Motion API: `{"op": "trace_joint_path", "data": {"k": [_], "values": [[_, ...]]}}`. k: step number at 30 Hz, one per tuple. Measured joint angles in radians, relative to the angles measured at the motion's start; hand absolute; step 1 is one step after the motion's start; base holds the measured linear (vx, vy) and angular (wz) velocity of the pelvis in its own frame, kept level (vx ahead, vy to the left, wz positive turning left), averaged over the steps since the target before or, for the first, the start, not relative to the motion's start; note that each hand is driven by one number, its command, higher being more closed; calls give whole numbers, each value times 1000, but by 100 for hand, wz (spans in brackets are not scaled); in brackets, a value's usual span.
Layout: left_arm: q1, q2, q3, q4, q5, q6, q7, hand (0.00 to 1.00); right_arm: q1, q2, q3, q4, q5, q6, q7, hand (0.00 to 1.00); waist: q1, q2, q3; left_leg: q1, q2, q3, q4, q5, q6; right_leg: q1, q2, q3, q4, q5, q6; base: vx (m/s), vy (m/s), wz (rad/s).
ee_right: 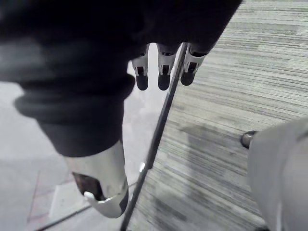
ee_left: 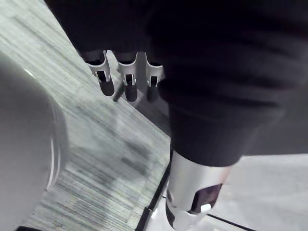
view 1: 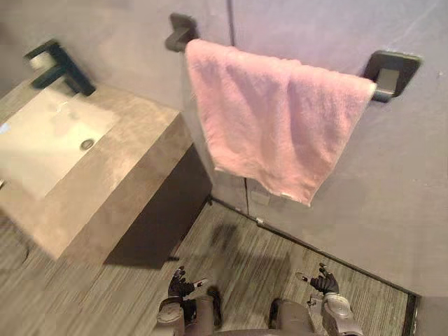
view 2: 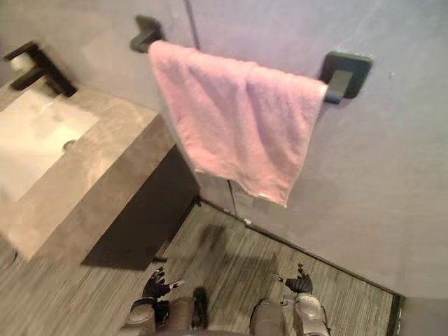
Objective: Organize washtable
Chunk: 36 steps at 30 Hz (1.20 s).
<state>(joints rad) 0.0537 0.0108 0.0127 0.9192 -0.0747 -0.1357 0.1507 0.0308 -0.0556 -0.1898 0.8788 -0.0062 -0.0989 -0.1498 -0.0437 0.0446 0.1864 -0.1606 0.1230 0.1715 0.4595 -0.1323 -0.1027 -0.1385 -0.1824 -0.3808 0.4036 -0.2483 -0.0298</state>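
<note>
Washtable (view 1: pixel 133 175): stone-coloured block to our left, set against the wall.
Basin (view 1: pixel 49 136): pale, sunk in the washtable's top, drain showing.
Faucet (view 1: pixel 59 66): dark, at the basin's wall side.
Left hand (view 1: pixel 180 283): low over the floor (view 1: pixel 238 266), well apart from the washtable, fingers (ee_left: pixel 127 82) straight and slack, holding nothing.
Right hand (view 1: pixel 323 281): equally low, fingers loose, empty.
Step in hand: we judge it an approach (nothing is grasped yet). We would turn toward the washtable and lift both hands to the level of its top before reaching.
Towel (view 1: pixel 273 119): pink, draped askew over the towel bar (view 1: pixel 392 73), just beside the washtable.
In the way: we reckon a rising arm could brush the towel's hanging corner.
</note>
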Motion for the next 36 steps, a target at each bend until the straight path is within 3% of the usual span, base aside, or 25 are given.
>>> {"op": "trace_joint_path", "data": {"k": [1, 3, 5, 6, 8, 11, 15, 18, 20, 22, 23, 24, 26, 28, 31, 32, 34, 36], "values": [[-3, 0, -1, 7, 1, 1, -3, 0, 5, 7, -2, 2, 0, 0, 0, 0, -4, 3, -2, 54, 15, 28, -9, -47, -3, 0, -5, -54, -1, 11, -1, -219, 52, 141], [-14, 1, -4, 13, 7, 2, -14, 0, 1, 7, -23, 3, 0, 0, 0, 0, -19, 13, -3, 72, 34, 76, -65, -55, -9, 1, -21, -133, 4, 25, 8, -210, 71, 140], [-16, 11, -23, 15, 11, 11, -18, 0, -13, 6, -50, 10, 6, 2, -1, 0, -34, 26, -5, 129, -13, 69, -297, 7, 26, 22, -1, -169, -75, 60, 46, -249, 60, 130], [-9, 16, -24, 18, 17, 16, -18, 0, -16, 7, -49, 10, 7, 2, -2, 0, -31, 26, -6, 150, -27, 53, -360, 51, 27, 37, 2, -180, -117, 83, 42, -232, 73, 81], [17, 24, -26, 36, 37, 20, -18, 0, -18, 10, -48, 16, 10, 0, -2, 0, -30, 55, -27, 180, -44, 16, -488, 134, 40, 82, 31, -198, -234, 145, 53, -210, 106, 59], [43, 33, -21, 56, 46, 21, -17, 0, -23, 16, -45, 48, 9, 2, -2, 0, -25, 62, -33, 200, -55, -7, -554, 179, 44, 98, 43, -194, -275, 186, 56, -149, 56, 30], [70, 31, 7, 65, 40, 18, -19, 0, -27, 17, -31, 79, -5, 18, -2, 0, -18, 42, -41, 189, -55, -6, -560, 185, 44, 98, 54, -181, -301, 214, 56, -138, 22, -7], [72, 34, 28, 70, 39, 17, -19, 0, -23, 11, 3, 89, -18, 32, -2, 0, -20, 18, -38, 185, -73, -33, -560, 189, 55, 41, 15, -153, -156, 160, 71, -72, 4, 13], [58, 30, 30, 73, 39, 19, -18, 0, -6, 8, -4, 72, -19, 32, -2, 0, -29, 10, -37, 169, -87, -100, -558, 196, 66, -12, 34, 102, -32, 145, 41, -27, -53, 92], [58, 30, 61, 61, 39, 18, -18, 0, 21, 13, 1, 66, -26, 35, 0, 0, -25, -26, -40, 154, -121, -193, -559, 196, 66, -18, 48, 355, 28, 55, 64, -8, -119, 142], [60, 33, 75, 60, 39, 17, -18, 0, 30, 21, 2, 67, -26, 35, 0, 0, -21, -42, -44, 150, -134, -205, -560, 197, 65, -10, 46, 396, 18, 15, 82, -12, -203, 127], [61, 30, 120, 59, 37, 18, -16, 0, 34, 35, 1, 68, -23, 38, 1, 0, -2, -56, -45, 148, -141, -219, -560, 200, 62, 1, 40, 376, 22, -15, 91, 9, -113, 89], [64, 3, 172, 45, 37, 17, -16, 0, 31, 39, 1, 66, -23, 38, -1, 0, 17, -53, -43, 131, -128, -222, -555, 200, 62, 1, 38, 318, 19, -26, 93, 3, -118, 81], [65, -7, 198, 29, 32, 18, -17, 0, 35, 44, 1, 39, -22, 38, -1, 0, 21, -40, -36, 54, -113, -226, -483, 199, 62, 12, 32, 241, 12, -37, 98, -7, -81, 109], [59, -7, 234, 11, 4, 20, -17, 0, 37, 50, 3, 35, -22, 38, -2, 0, 27, -55, -24, -52, -89, -166, -324, 191, 66, 34, 3, 124, 16, -45, 97, 69, 8, 117], [51, -5, 255, -9, -19, 21, -16, 0, 37, 57, 11, 21, -21, 39, -3, 0, 35, -66, -7, -92, -67, -21, -216, 157, 113, 54, -24, 73, 46, -59, 96, 124, 40, 95], [42, -5, 275, -17, -39, 23, -15, 0, 28, 68, 12, -11, -15, 39, -4, 0, 31, -80, 14, -124, -48, 133, -142, 142, 150, 75, -52, 21, 79, -75, 103, 115, 59, 105], [37, -1, 283, -27, -75, 22, -15, 0, 3, 77, 13, -42, -3, 36, -12, 0, 58, -91, 25, -132, -83, 149, -185, 138, 152, 102, -87, -32, 56, -78, 103, 57, 134, 95]]}}
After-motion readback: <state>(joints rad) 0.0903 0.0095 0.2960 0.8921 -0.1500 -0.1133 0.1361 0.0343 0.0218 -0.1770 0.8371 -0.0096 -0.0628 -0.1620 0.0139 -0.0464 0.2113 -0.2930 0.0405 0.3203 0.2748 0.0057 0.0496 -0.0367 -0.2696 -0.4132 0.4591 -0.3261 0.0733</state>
